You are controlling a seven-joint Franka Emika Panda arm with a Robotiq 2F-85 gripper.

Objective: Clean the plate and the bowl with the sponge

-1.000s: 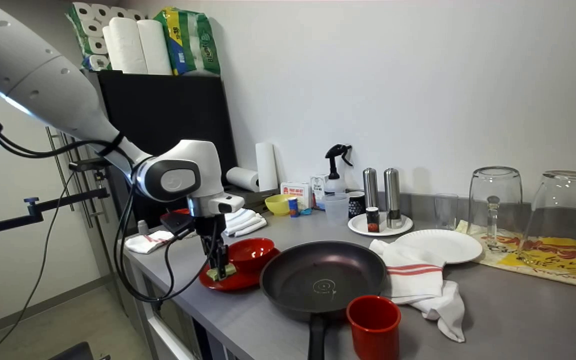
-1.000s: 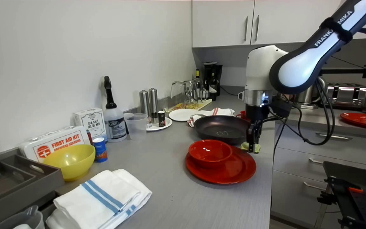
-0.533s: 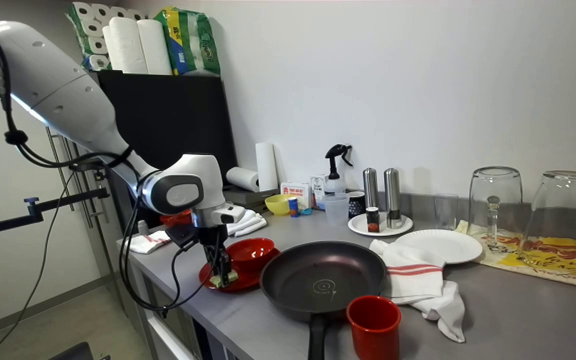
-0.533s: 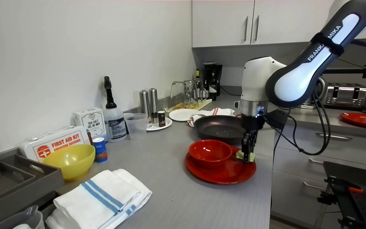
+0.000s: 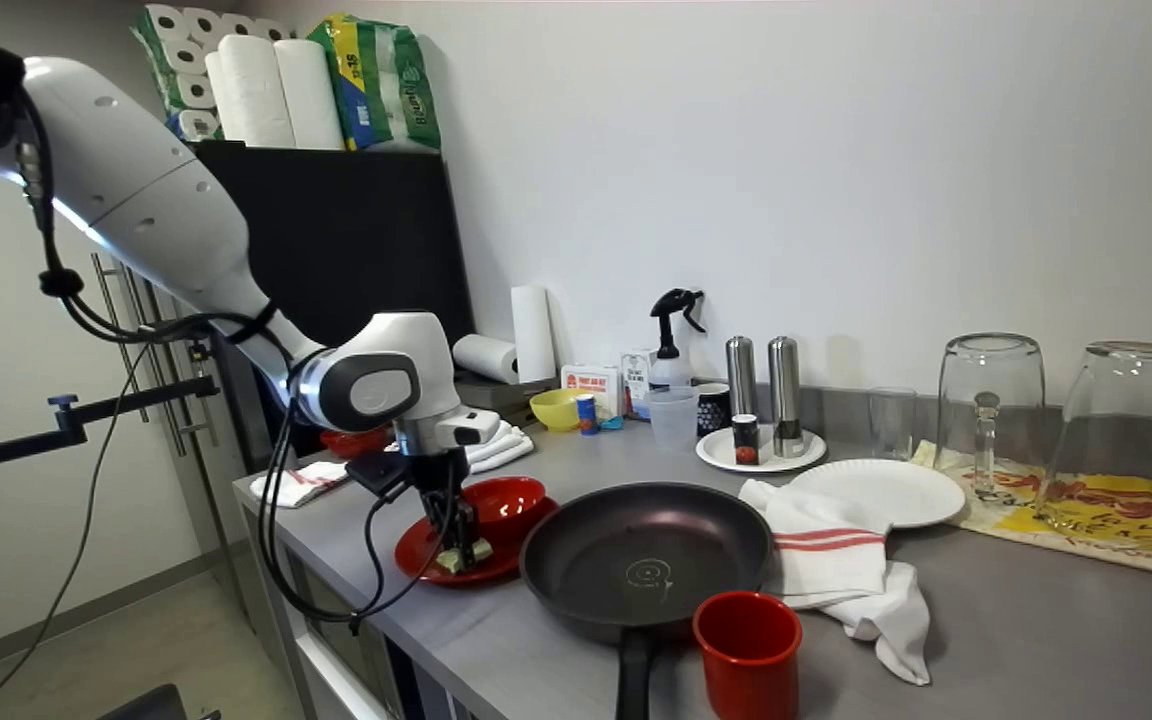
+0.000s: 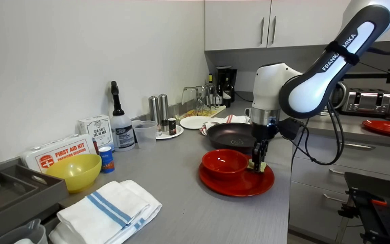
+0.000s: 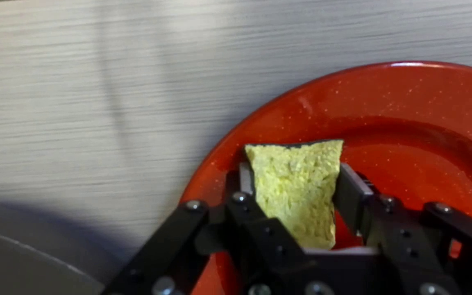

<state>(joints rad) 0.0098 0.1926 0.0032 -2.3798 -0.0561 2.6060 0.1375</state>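
The sponge (image 7: 297,192), a yellow-green block with a dark underside, is squeezed between the fingers of my gripper (image 7: 297,180). In both exterior views the gripper (image 6: 258,166) points down over the red plate (image 6: 242,188), at the part of it nearer the pan. The sponge (image 6: 262,167) appears to rest on the plate, close beside the red bowl (image 6: 223,164). That bowl stands upright on the plate, off to one side. The wrist view shows the plate's speckled rim (image 7: 404,78) around the sponge; the bowl is out of that view.
A black frying pan (image 5: 646,560) sits right by the plate, with a red mug (image 5: 748,650) near its handle. The counter's front edge runs close to the plate. Folded white towels (image 6: 107,210) and a yellow bowl (image 6: 76,171) lie on the counter's other side.
My gripper has come down with the sponge and moved from the plate's pan-side edge inward, closer to the bowl. Plate and bowl have shifted very slightly.
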